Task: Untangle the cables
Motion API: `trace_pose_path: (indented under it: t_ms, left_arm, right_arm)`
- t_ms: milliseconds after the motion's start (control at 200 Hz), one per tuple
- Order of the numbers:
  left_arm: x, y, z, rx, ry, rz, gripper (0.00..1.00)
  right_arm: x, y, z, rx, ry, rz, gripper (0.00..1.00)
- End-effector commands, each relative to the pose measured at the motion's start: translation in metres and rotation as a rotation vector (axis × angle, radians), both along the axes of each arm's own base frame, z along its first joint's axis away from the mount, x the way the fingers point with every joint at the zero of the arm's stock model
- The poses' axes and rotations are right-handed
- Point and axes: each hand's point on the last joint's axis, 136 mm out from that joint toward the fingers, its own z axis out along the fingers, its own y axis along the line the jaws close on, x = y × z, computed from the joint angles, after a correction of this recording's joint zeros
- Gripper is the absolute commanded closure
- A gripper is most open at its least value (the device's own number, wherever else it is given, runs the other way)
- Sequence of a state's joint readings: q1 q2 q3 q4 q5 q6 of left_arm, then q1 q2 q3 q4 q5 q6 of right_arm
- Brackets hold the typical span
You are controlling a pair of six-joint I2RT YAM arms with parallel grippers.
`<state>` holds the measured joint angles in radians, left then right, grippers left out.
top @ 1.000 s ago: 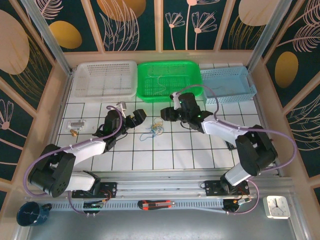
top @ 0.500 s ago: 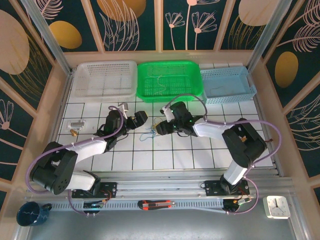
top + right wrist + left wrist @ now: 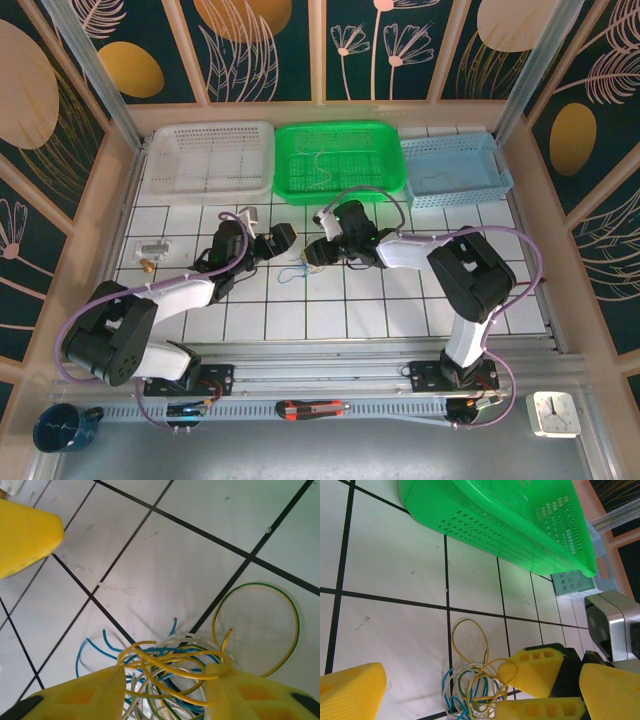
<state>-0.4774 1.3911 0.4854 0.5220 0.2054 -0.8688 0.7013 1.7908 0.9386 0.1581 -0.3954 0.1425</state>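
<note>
Overhead, three perforated baskets edge the white gridded tile surface (image 3: 400, 300): white basket (image 3: 210, 126), green basket (image 3: 340, 125), blue basket (image 3: 455, 197); leaf-patterned walls (image 3: 270, 50) around; one tangle of thin blue, yellow, whitish cables (image 3: 297, 267) at right end effector (image 3: 316, 255), near left end effector (image 3: 275, 242); left wrist: left one spread wide; right wrist: right one part-spread astride the tangle.

From above and behind the arm bases (image 3: 205, 378), the top external camera looks down on the whole tiled table (image 3: 380, 300). The right wrist camera sits low and near the tiles, the left one higher, both facing the cable clump (image 3: 470, 692) from opposite sides
</note>
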Motion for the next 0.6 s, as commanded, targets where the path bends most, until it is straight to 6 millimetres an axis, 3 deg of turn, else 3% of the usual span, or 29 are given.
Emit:
trace_pose_path:
  t_ms: [0,595]
  left_arm:
    - [0.009,-0.007,0.015,-0.022,-0.048,-0.02,0.01]
    - [0.009,-0.007,0.01,-0.018,-0.049,-0.026,0.01]
  right_arm:
    - [0.006,0.004,0.016,0.059,-0.016,-0.001,0.59]
    - [0.008,-0.008,0.04,0.164,0.013,-0.028,1.0]
